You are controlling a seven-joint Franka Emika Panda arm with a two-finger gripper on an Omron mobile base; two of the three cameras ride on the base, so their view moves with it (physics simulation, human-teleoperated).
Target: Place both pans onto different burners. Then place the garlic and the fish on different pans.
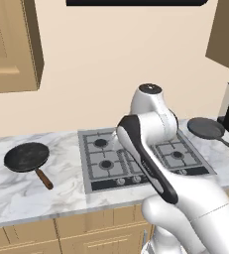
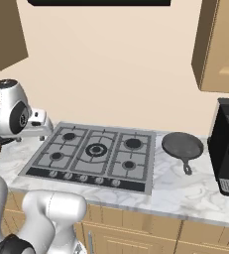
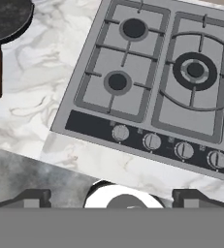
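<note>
My gripper (image 3: 111,197) has its two finger tips (image 3: 33,197) wide apart, and nothing is between them. It hangs above the front edge of the marble counter (image 3: 31,116), just in front of the cooktop (image 3: 154,77). Below the tips I see the row of round knobs (image 3: 152,141) along the dark front strip of the cooktop.

The burners (image 3: 195,70) sit under dark grates. The big one is in the middle and the small ones are off to the sides. No pan is on any of them.

The black pan (image 1: 27,157) lies on the counter to the left of the cooktop, well apart from it. Its long brown wooden handle (image 1: 44,178) points toward the front edge of the counter and a little toward the cooktop. In the hand view the handle runs straight down from the pan.

The dark grey pan (image 2: 182,145) lies on the counter to the right of the cooktop, near it but not touching. Its short grey handle (image 2: 187,167) points toward the front too.

A black coffee machine (image 2: 227,146) stands just beside the grey pan, on its far right. Wooden cabinets (image 1: 9,44) hang on the wall above both ends of the counter.

My white arm (image 1: 150,149) crosses in front of the middle of the cooktop in the left base view, so I can't see that part from there.
</note>
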